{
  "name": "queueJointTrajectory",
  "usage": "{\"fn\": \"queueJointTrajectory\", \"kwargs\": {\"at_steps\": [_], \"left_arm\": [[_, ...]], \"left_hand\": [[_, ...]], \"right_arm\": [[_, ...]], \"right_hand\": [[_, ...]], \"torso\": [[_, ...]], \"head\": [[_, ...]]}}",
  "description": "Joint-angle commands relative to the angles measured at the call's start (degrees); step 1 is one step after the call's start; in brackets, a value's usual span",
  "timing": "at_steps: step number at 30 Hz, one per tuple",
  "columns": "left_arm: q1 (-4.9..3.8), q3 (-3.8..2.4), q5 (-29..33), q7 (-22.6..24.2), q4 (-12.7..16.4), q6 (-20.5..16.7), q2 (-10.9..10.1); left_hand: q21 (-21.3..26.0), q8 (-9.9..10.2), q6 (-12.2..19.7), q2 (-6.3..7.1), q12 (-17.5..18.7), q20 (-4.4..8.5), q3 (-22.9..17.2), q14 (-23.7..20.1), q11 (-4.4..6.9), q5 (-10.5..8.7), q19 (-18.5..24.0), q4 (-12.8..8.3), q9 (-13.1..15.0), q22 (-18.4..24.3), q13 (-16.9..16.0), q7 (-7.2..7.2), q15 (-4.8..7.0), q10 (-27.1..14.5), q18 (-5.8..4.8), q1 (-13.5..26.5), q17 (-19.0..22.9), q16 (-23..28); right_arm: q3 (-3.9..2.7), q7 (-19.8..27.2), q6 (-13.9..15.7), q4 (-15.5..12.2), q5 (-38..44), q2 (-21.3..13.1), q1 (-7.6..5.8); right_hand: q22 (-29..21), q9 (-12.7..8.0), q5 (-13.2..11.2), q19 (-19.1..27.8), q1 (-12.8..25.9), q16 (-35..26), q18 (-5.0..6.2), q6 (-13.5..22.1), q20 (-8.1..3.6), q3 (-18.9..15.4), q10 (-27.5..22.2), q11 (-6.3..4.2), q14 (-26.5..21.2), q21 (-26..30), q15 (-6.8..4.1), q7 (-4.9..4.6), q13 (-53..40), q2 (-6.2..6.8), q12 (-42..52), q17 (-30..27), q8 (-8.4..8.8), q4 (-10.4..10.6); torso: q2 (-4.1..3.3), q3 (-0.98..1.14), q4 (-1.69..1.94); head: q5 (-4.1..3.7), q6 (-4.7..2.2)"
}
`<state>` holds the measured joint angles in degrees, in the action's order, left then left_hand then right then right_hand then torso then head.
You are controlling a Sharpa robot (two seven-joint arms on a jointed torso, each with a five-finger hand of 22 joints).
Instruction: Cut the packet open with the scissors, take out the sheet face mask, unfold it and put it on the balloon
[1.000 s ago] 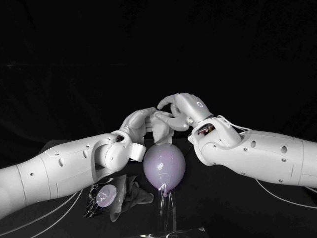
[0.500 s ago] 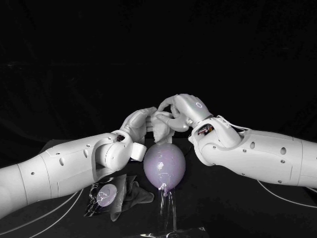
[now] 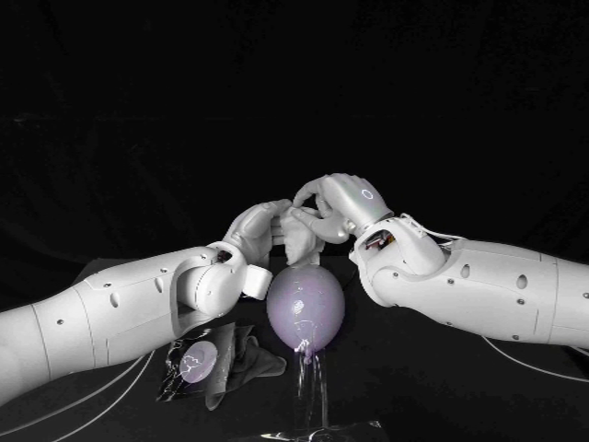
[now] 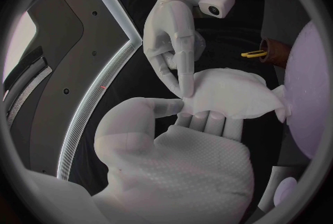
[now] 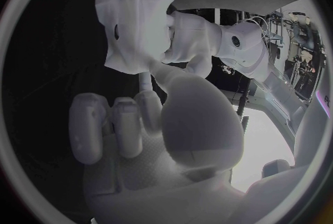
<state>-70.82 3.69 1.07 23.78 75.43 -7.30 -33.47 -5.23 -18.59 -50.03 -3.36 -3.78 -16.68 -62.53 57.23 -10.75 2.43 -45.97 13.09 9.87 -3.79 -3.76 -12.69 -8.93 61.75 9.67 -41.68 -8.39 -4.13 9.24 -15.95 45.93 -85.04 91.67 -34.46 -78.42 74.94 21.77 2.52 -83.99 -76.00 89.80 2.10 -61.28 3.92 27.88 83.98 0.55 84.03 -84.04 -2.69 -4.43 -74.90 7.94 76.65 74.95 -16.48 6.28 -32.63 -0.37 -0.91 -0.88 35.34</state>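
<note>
We pinch the mask (image 4: 232,93) with left hand (image 3: 258,232) and right hand (image 3: 337,207) over the balloon (image 3: 306,308), to unfold it.

Left robot hand (image 4: 182,160) and right robot hand (image 4: 173,32) hold mask (image 4: 232,94); balloon (image 4: 312,85) beside.

Up top, the sheet mask (image 3: 299,241) sits mostly buried between the left hand (image 3: 259,230) and right hand (image 3: 337,204), its folds unreadable. From the left wrist, the balloon (image 4: 308,85) runs off the circle's rim. The packet (image 3: 195,362) tucks partly under the left arm.
</note>
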Motion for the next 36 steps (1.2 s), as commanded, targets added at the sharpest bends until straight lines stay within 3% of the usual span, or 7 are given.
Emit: {"fn": "queueJointTrajectory", "kwargs": {"at_steps": [1, 15, 27, 36], "left_arm": [[-0.17, -0.15, -0.17, 0.61, 0.67, 1.47, 0.15], [-0.18, -0.15, -0.33, 0.48, 0.85, 1.46, 0.14], [-0.18, -0.15, -0.20, 0.40, 0.07, 1.00, 0.06], [-0.19, -0.15, 0.11, 0.26, -0.57, 0.60, 0.04]], "left_hand": [[0.21, 0.17, -0.37, -0.23, -0.02, 0.05, 0.01, -0.31, 0.05, 0.37, 0.45, -0.42, 0.07, 0.07, 0.02, -1.13, -0.07, -0.34, 0.52, 0.47, 0.08, 0.11], [0.22, 0.15, -0.43, -0.25, -0.03, 0.05, -0.04, -0.30, 0.07, 0.37, 0.51, -0.55, 0.09, 0.08, 0.02, -1.10, -0.05, -0.30, 0.52, 0.44, 0.08, 0.10], [0.22, 0.15, -0.46, -0.26, -0.03, 0.05, -0.09, -0.30, 0.08, 0.37, 0.51, -0.67, 0.10, 0.08, 0.02, -1.09, -0.05, -0.30, 0.51, 0.41, 0.08, 0.10], [0.22, 0.15, -0.47, -0.29, -0.03, 0.05, -0.13, -0.31, 0.09, 0.37, 0.49, -0.75, 0.11, 0.08, 0.02, -1.08, -0.04, -0.30, 0.52, 0.37, 0.08, 0.10]], "right_arm": [[0.06, -2.08, -0.95, 0.33, 4.11, 0.31, 0.15], [0.08, -4.43, -0.87, 0.06, 8.41, 0.35, 0.38], [0.07, -3.12, 2.47, -1.23, 4.57, -0.86, 0.45], [0.06, -0.93, 5.01, -2.30, 0.98, -2.05, 0.44]], "right_hand": [[13.35, 0.23, 0.26, -3.09, -0.73, 0.20, -0.79, -0.64, -0.63, 0.03, 2.70, -0.57, 5.97, -0.63, -0.54, 0.11, -9.27, -0.08, 0.65, 15.05, -0.52, -0.53], [14.25, 1.00, 0.27, -4.65, -1.98, 0.20, -1.48, -2.95, -1.38, -0.18, 3.73, -1.90, 5.97, -3.46, -1.56, 1.68, -10.38, -0.05, 3.14, 15.05, -2.39, -1.49], [14.64, 1.48, 0.27, -5.32, -1.13, 0.20, -1.79, -3.23, -1.71, 0.41, 4.18, -2.03, 5.97, -4.69, -1.76, 1.74, -10.90, -1.82, 4.27, 15.05, -3.29, -0.32], [14.77, 1.56, 0.27, -5.53, -1.06, 0.20, -1.88, -3.26, -1.75, 0.48, 4.26, -2.05, 5.97, -5.06, -1.77, 1.76, -11.01, -2.04, 4.51, 15.05, -3.43, -0.24]], "torso": [[-0.03, -0.01, 0.00], [0.00, 0.05, -0.03], [0.04, 0.03, -0.03], [0.01, 0.03, -0.06]], "head": [[-0.02, 0.09], [0.07, 0.29], [-0.05, 0.34], [-0.12, 0.26]]}}
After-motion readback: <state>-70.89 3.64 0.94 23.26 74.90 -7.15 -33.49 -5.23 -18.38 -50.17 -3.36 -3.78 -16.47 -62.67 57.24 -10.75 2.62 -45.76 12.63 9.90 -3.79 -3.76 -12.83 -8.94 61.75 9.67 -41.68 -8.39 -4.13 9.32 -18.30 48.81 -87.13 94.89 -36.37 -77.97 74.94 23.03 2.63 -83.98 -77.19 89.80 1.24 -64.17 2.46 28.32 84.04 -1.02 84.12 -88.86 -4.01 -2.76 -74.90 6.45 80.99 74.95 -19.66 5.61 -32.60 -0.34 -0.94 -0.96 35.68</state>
